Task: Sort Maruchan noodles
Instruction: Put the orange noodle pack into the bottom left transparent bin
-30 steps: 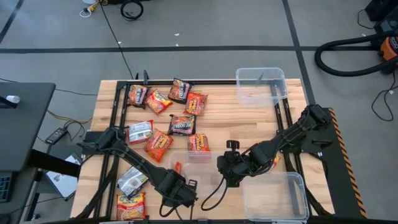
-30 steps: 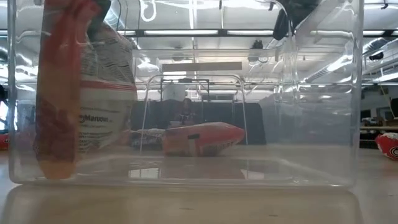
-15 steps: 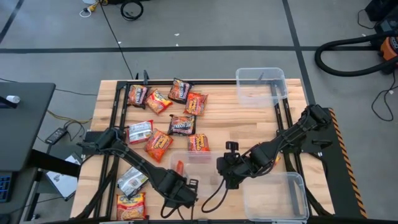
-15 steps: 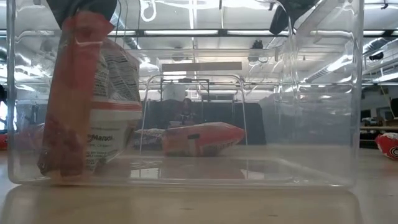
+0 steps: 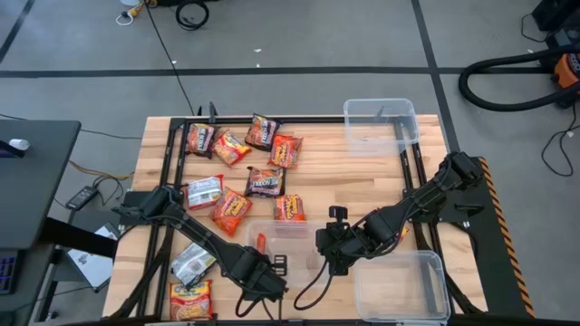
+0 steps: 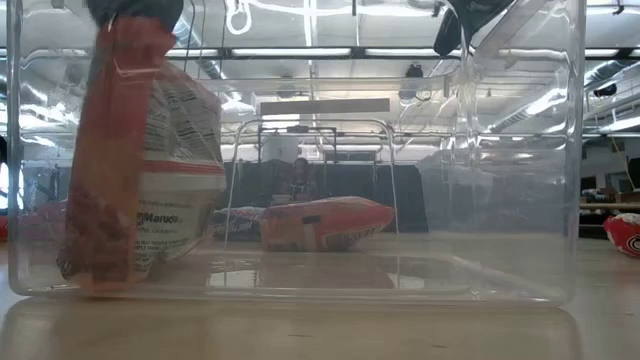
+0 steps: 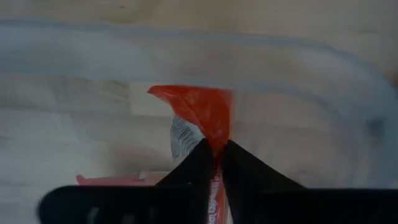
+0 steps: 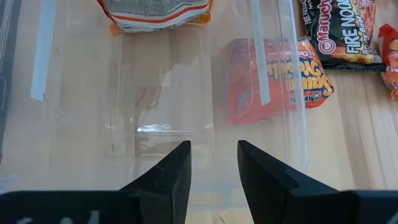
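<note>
We take the clear bin [image 5: 288, 237] at the near middle of the counter [image 5: 362, 181] as our landmark. At its near left corner the left pincer [image 7: 214, 163] is clenched on the top seam of an orange-red noodle packet [image 6: 130, 170], which hangs upright inside the bin with its lower edge at or just above the floor, close against the left wall. To finish the placing well, we judge the jaws should part only once the packet's weight rests on the floor, then rise straight up so the fingers [image 7: 249, 177] clear the rim without snagging the wrapper or nudging the wall.

Just to the bin's right, the right pincer [image 8: 213, 163] waits with its jaws parted and holding nothing, aimed across the bin's rim. The space between the two arms is narrow, so we would keep the left arm's retreat on its own side.

Beyond the bin's far wall, one orange packet [image 5: 291, 208] lies almost touching it, and the other packets [image 5: 231, 145] spread farther off to the left. Two more bins [image 5: 381, 122] stand on the right, one close by and one farther off.
</note>
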Available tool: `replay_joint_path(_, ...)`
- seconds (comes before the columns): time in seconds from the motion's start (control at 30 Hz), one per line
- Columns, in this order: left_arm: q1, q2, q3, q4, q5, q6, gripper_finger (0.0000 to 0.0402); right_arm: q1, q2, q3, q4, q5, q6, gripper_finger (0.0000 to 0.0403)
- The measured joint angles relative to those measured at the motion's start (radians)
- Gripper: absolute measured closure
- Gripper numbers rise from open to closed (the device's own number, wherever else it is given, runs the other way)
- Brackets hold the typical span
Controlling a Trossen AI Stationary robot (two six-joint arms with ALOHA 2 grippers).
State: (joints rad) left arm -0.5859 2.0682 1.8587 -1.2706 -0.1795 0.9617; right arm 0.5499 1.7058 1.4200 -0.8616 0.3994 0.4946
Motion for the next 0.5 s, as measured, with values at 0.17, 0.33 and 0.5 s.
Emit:
replay_joint_path(0.17,0.007,0.0,0.0,0.043,-0.018,-0.011,0.0393,0.0,0.0,0.0,0.0,0.0,0.0,0.0266)
replay_joint_path(0.33,-0.004,-0.013,0.0,0.047,-0.114,-0.011,0.0397,0.0,0.0,0.0,-0.001,0.0,0.0,0.0266)
replay_joint_path(0.5,-0.002,-0.046,0.002,0.036,-0.111,-0.149,0.0399,0.0,0.0,0.0,-0.001,0.0,0.0,0.0266)
